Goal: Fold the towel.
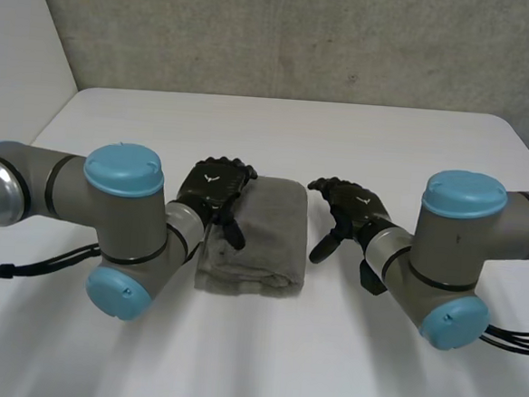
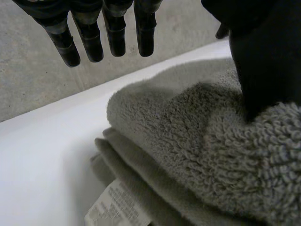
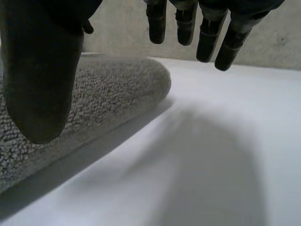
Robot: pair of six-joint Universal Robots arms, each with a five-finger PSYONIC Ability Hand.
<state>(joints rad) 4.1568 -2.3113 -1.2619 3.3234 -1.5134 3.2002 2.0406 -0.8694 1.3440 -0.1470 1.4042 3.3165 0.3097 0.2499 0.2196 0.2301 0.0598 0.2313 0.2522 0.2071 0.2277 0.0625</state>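
On the white table (image 1: 359, 142), between my two hands, lies the grey terry-cloth towel (image 1: 264, 230), folded into a thick rectangle. Its far edge is rounded and its near edge shows the stacked layers.

My left hand (image 1: 213, 188) sits at the towel's left edge, toward the far corner. In the left wrist view its fingers (image 2: 89, 40) hang nearly straight and spread above the table beyond the cloth, closing on nothing. The thumb (image 2: 268, 61) comes down on the towel's top surface; its tip seems to rest on the pile, though I cannot tell how firmly. A small white printed label (image 2: 117, 207) sticks out from between the layers, at the towel's edge under my palm.

My right hand (image 1: 359, 210) is just beside the towel's right edge, apart from it, over bare table. Its fingers (image 3: 207, 40) are loosely extended and hold nothing. Its thumb (image 3: 42, 75) points downward on the towel's side, with the towel's rounded fold showing behind it.

Behind the table stands a rough grey concrete wall (image 1: 303, 38).
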